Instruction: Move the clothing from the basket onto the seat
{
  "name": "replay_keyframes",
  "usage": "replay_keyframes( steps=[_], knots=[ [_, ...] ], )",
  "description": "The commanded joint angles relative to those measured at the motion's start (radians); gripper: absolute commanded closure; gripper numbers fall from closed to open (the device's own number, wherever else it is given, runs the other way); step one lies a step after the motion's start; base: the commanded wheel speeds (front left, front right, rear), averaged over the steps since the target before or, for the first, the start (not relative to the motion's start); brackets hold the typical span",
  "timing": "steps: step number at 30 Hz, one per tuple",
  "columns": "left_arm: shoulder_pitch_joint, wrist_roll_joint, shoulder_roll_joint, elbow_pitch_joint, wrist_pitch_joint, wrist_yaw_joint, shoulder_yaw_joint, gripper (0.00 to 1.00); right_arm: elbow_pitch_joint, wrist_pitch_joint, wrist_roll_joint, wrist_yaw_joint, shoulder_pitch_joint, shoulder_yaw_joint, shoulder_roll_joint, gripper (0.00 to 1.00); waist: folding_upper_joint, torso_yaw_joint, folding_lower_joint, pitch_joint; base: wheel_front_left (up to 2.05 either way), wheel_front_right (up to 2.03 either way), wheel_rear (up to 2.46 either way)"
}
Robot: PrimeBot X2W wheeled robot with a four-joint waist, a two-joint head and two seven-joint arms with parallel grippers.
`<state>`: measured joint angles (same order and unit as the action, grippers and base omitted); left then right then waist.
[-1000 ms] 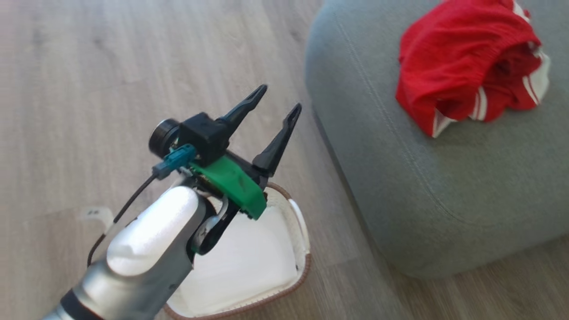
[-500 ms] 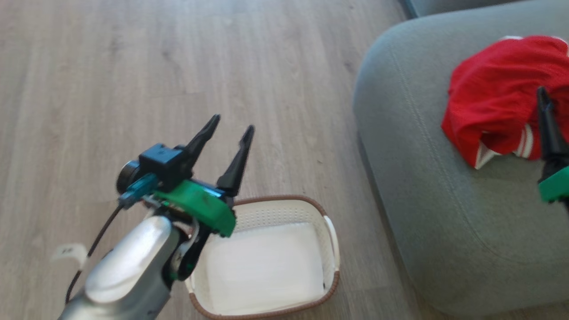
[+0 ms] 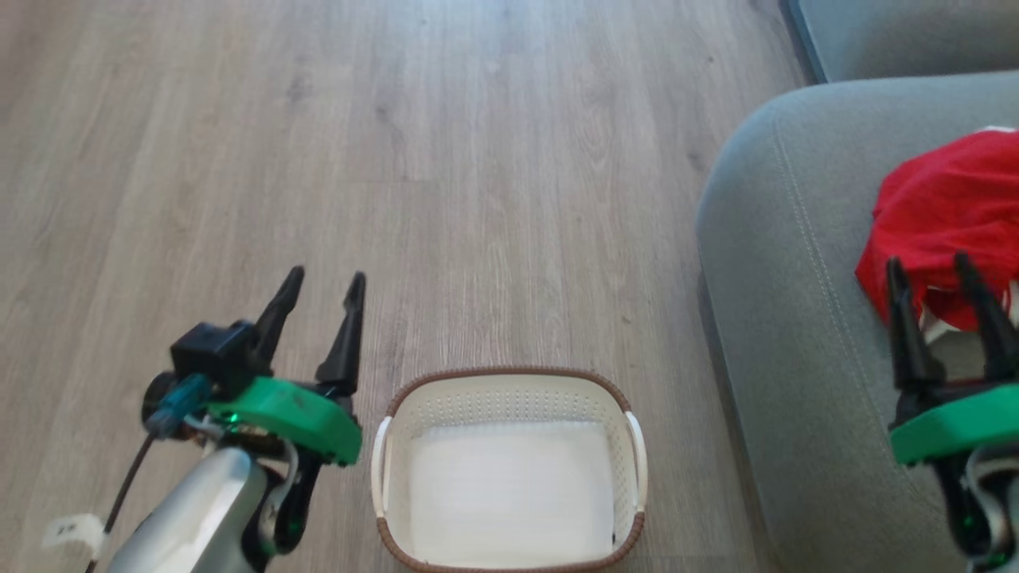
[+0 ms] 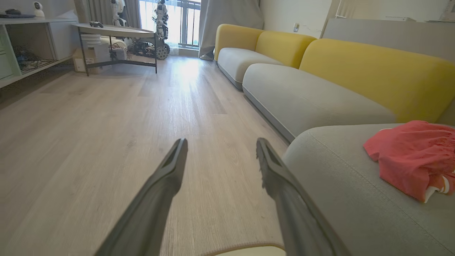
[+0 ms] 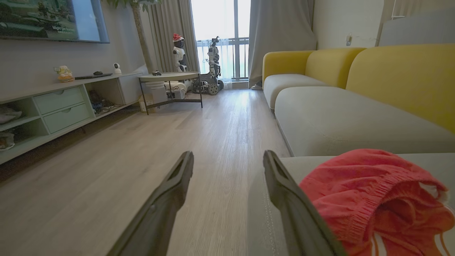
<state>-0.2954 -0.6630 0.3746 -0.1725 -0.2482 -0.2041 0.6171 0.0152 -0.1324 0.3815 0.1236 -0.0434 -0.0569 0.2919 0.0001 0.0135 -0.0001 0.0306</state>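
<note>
**Jaws spread on both sides of the basket**

Two grippers appear in the head view, one on each side of the basket. The left gripper hangs over the wooden floor just left of the basket. Its two dark fingers stand apart with nothing between them. In the left wrist view the left gripper shows the same gap, with bare floor between the fingers.

The right gripper hangs to the right of the basket, above the seat, and its jaws are likewise parted. In the right wrist view the right gripper holds nothing. The clothing lies just beside one finger and is partly hidden behind it. Whether finger and fabric touch cannot be told.

One basket stands on the floor, with one brown rim and two white handles, one on each side wall. One flat white liner sheet covers its bottom.

One piece of clothing, red and crumpled, lies on top of the seat, to the right of the basket and slightly beyond it. White striped trim shows at the edge nearest the right gripper.

Farther beyond the basket, on the seat's side of the room, are two more grey cushions with yellow backs.
</note>
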Motion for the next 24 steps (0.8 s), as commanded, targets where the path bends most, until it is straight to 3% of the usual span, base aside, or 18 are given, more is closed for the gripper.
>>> replay_keyframes(
  steps=[1,14,24],
  knots=[
    [-0.029,0.008,0.034,0.031,-0.013,-0.01,-0.06,0.0,-0.039,-0.013,-0.011,0.007,-0.005,0.01,0.01,0.0,-0.0001,0.011,0.0001,-0.01,0.0,0.0,0.0],
    [0.16,0.134,-0.005,0.109,-0.013,-0.044,-0.228,0.0,-0.021,-0.073,-0.027,0.007,0.035,0.076,-0.061,0.0,-0.0001,0.014,0.0001,-0.018,0.0,0.0,0.0],
    [0.236,0.219,-0.073,0.136,-0.013,-0.01,-0.333,0.0,0.005,-0.108,-0.042,0.007,0.034,0.11,-0.081,0.0,-0.0001,0.011,0.0001,-0.006,0.0,0.0,0.0]
  ],
)
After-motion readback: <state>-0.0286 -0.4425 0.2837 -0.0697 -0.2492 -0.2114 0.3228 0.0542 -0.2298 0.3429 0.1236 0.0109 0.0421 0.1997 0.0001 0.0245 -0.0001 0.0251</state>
